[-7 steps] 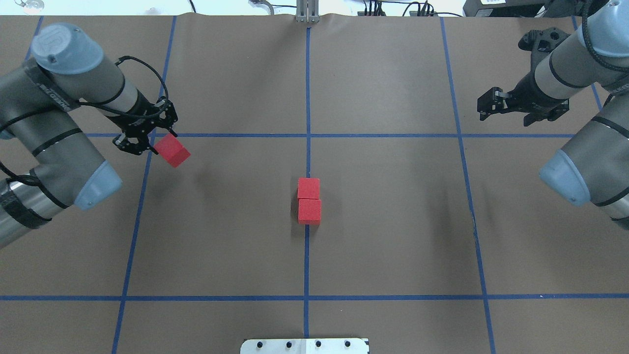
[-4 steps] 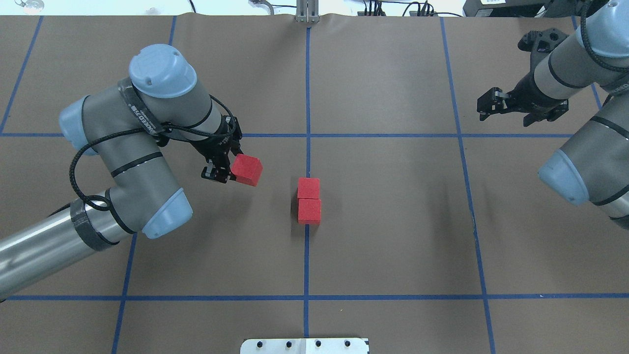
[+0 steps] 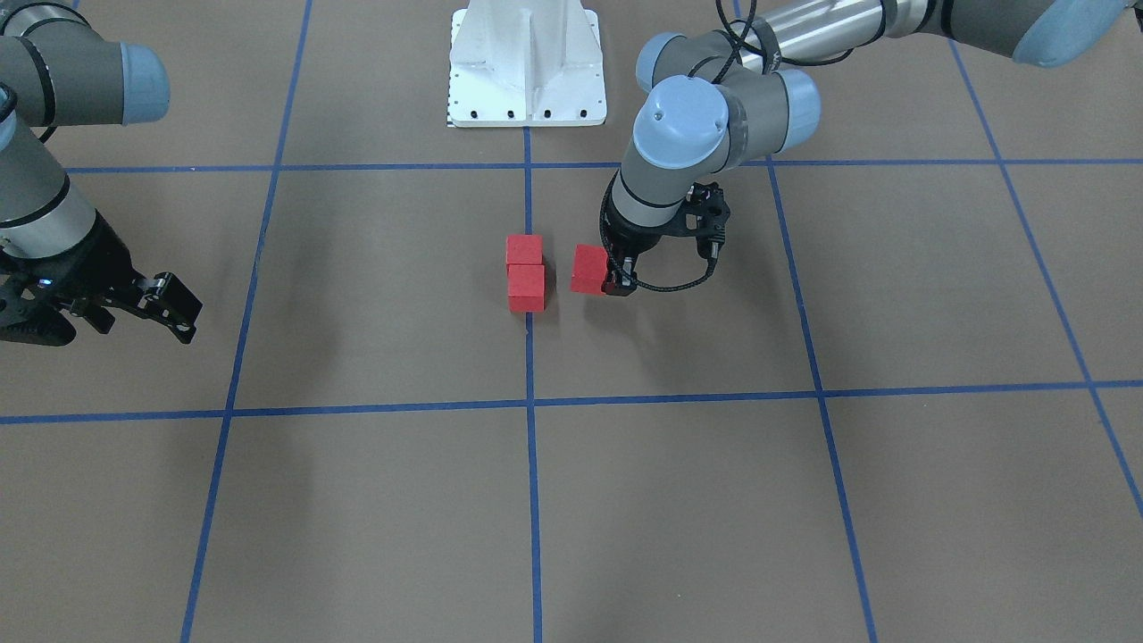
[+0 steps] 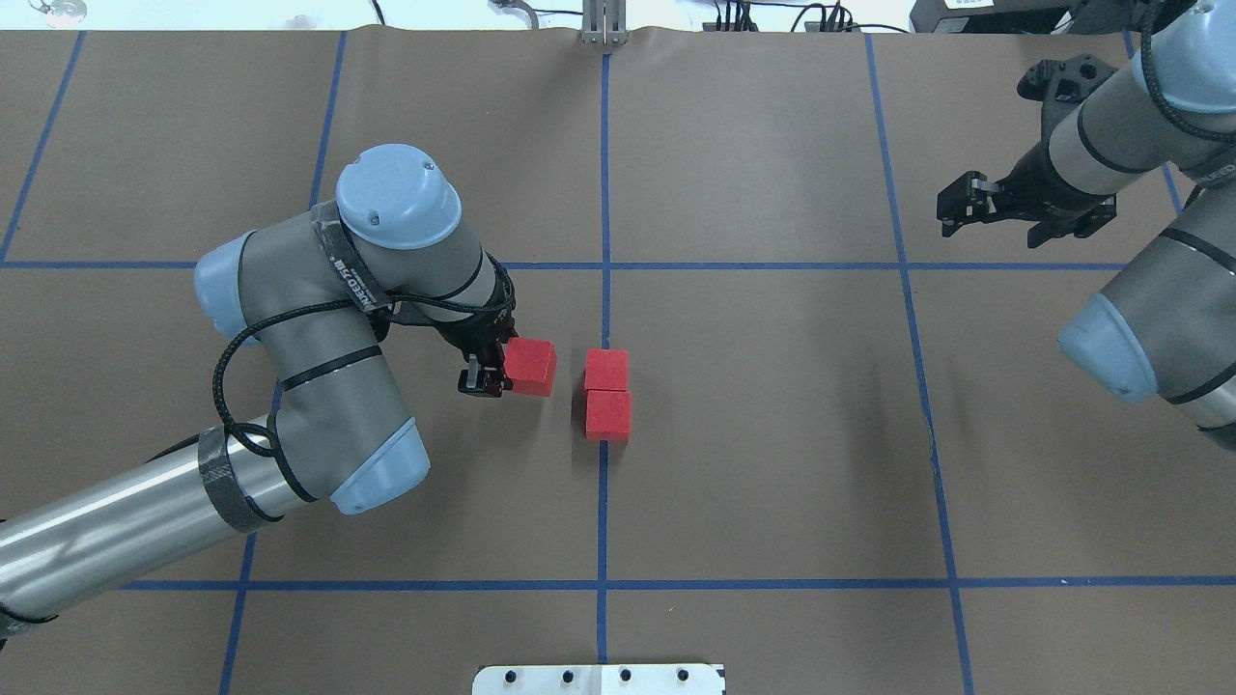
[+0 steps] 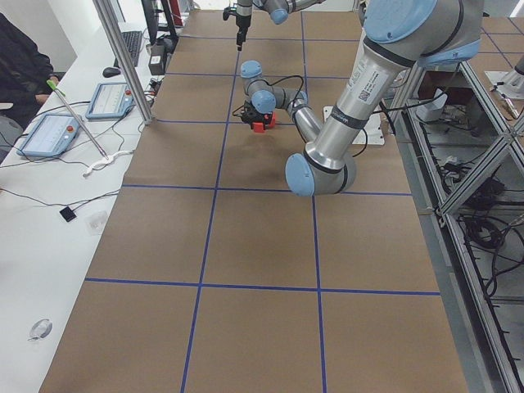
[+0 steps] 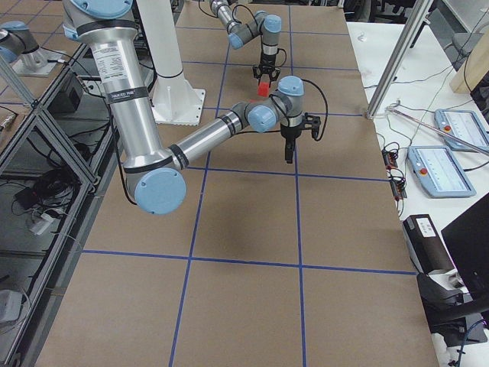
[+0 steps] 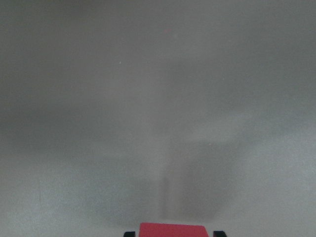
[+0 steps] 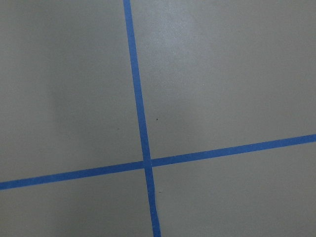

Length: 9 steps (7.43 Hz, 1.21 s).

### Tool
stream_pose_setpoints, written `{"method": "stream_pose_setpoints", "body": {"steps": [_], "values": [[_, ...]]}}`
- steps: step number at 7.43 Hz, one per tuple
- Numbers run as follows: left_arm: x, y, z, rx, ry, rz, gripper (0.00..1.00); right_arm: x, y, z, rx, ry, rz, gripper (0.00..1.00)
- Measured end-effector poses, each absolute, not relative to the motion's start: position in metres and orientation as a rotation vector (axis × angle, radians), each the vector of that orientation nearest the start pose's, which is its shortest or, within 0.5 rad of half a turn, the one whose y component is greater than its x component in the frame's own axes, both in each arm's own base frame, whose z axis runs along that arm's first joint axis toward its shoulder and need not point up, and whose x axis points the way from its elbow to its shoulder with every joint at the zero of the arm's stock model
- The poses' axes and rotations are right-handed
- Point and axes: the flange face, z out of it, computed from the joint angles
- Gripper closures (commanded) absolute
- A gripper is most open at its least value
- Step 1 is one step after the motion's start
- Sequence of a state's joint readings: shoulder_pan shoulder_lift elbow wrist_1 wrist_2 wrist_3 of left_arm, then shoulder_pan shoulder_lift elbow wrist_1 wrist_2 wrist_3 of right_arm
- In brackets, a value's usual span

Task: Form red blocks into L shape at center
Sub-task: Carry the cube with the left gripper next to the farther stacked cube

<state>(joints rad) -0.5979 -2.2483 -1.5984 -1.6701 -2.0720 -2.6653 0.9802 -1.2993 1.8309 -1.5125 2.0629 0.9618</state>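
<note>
Two red blocks (image 4: 606, 369) (image 4: 608, 414) lie touching in a row on the centre tape line, also in the front view (image 3: 524, 249) (image 3: 526, 288). My left gripper (image 4: 502, 372) is shut on the third red block (image 4: 530, 367) and holds it just left of the far block, with a small gap between them. The held block also shows in the front view (image 3: 588, 269) and at the bottom edge of the left wrist view (image 7: 172, 230), between the fingertips. I cannot tell whether it touches the table. My right gripper (image 4: 1004, 227) is open and empty, far off at the back right.
Blue tape lines (image 4: 604, 193) divide the brown table into grid squares. The white robot base plate (image 3: 527, 62) sits at the near edge of the table. A white desk with tablets (image 5: 51, 131) runs along the far side.
My left arm has carried the red block rightward from the left grid line to just beside the pair at centre. The right arm has not moved.
</note>
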Motion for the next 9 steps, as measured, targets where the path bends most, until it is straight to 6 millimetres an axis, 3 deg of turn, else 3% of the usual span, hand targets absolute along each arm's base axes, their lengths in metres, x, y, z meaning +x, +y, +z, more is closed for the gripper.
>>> {"method": "stream_pose_setpoints", "body": {"steps": [2,5,9], "values": [[0.533,-0.466,0.231,-0.722,0.685,-1.412,1.0,-0.253,-0.533,0.391,0.077,-0.746,0.209,0.01],[0.547,-0.475,0.216,-0.733,0.677,-1.482,1.0,-0.253,-0.533,0.393,0.074,-0.743,0.21,0.01],[0.558,-0.478,0.214,-0.734,0.663,-1.496,1.0,-0.256,-0.537,0.402,0.078,-0.747,0.21,0.01]]}}
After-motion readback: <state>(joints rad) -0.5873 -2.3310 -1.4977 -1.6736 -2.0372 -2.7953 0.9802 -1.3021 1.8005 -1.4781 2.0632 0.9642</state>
